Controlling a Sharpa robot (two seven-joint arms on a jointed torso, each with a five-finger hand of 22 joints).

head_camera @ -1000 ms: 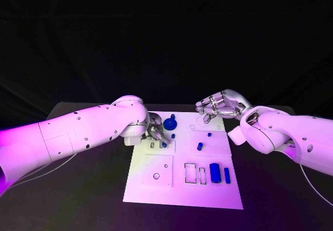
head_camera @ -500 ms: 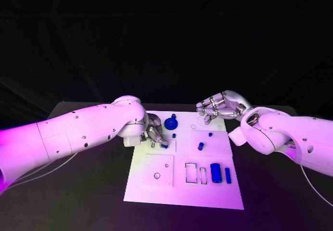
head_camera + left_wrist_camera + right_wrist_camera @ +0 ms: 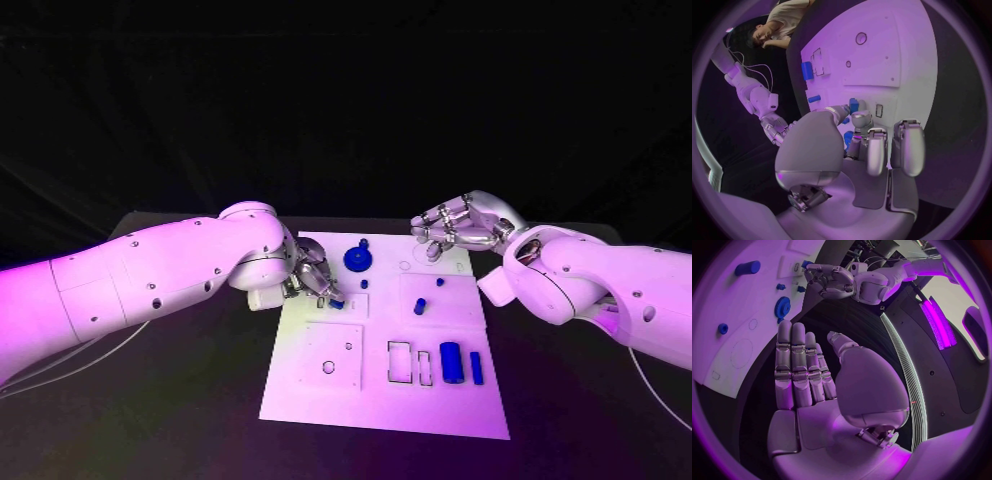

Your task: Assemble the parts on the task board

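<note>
task board: matt white plastic | parts: smooth blue plastic | table: matt black

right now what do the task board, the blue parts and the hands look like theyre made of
Task board: looks like matte white plastic or painted plate, flat with cut slots. Blue gear and blue cylinder: probably moulded or printed plastic, uniform colour. Left hand and right hand: silver, metallic-looking sheen.

**Robotics laboratory test bench**

A black table stands before a black backdrop. At the table's centre lies a white task board with cut-out recesses and small blue parts. Two white robot arms flank the board; cables trail beyond it.
</note>
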